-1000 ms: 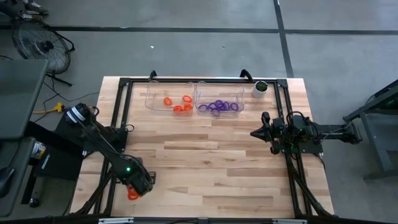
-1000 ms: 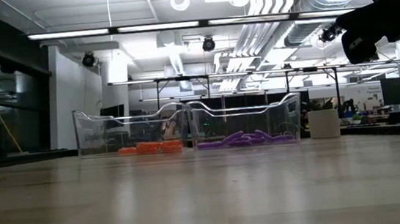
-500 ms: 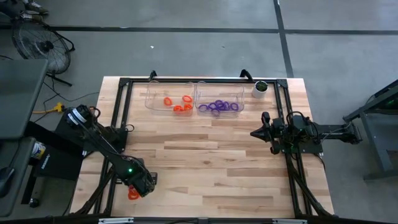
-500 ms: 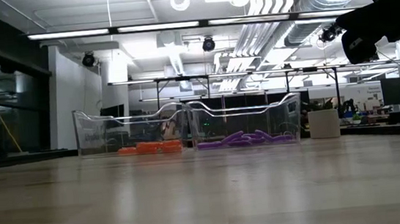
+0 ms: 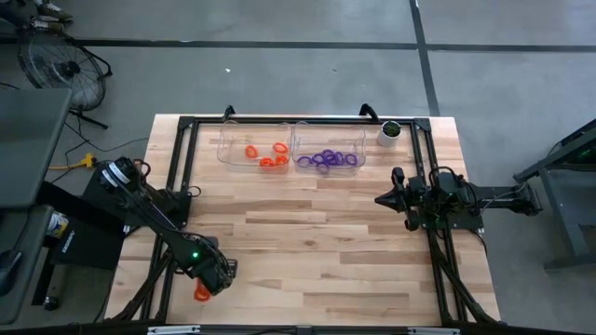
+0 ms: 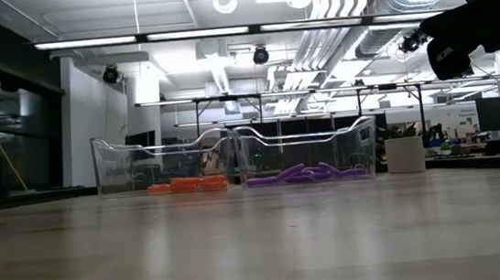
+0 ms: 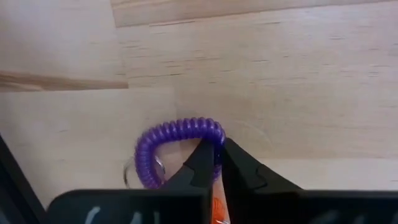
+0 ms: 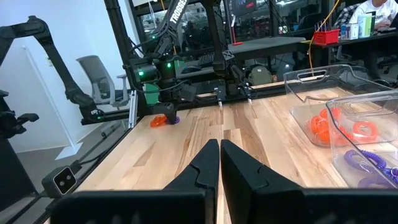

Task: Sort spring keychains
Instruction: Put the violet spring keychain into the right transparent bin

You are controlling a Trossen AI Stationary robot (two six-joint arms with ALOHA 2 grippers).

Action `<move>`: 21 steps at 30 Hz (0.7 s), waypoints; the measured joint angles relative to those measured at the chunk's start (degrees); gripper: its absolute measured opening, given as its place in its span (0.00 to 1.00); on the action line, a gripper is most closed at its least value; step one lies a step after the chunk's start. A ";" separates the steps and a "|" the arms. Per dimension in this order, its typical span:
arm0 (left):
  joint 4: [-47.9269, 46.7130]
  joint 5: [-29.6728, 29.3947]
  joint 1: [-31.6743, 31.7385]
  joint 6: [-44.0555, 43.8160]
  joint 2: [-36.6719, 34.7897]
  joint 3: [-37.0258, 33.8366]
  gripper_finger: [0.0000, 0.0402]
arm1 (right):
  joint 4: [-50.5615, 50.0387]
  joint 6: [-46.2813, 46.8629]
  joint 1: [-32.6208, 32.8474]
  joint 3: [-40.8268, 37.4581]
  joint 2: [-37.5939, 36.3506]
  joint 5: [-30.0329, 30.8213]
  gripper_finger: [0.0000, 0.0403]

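At the table's near left corner my left gripper points down, shut on a purple spring keychain. An orange spring keychain lies right beside it on the wood and shows between the fingers farther back. The right wrist view shows both keychains under that gripper. At the far edge, a clear bin holds orange keychains and a second bin holds purple ones. My right gripper waits shut and level above the table's right side. My left gripper pinches one side of the purple coil loop between its two fingertips, coming from above and pointing down. The rest of the loop lies flat on the table beside the fingers. Whether the orange keychain is also caught between the fingers, I cannot tell.
A small white cup with a dark top stands at the far right, beside the purple bin. A black frame runs along the table's sides and far edge. Bare wood lies between the bins and the near edge.
My left gripper has shut over the keychains at the near left corner, staying where it was. My right arm has kept still.
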 joint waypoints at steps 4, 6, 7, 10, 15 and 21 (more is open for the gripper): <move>0.11 -0.09 0.00 1.20 0.02 -0.02 0.02 | 0.00 0.00 0.01 -0.02 0.00 0.00 0.03; 0.29 -0.13 0.00 1.22 0.02 -0.07 0.01 | 0.00 0.00 0.02 -0.02 0.00 0.00 0.03; 0.40 -0.15 0.00 1.22 -0.07 -0.07 0.01 | 0.00 0.02 0.01 -0.01 0.00 0.00 0.03; 0.57 -0.20 0.00 1.22 -0.65 -0.12 0.01 | 0.00 0.01 0.00 0.00 0.00 0.00 0.03; -1.15 -0.16 0.76 2.01 -1.62 -0.33 0.00 | 0.00 0.01 -0.01 -0.01 0.00 -0.01 0.03; -4.55 -0.57 4.59 8.97 -4.18 -0.37 0.00 | 0.00 0.01 0.01 0.00 0.00 -0.02 0.03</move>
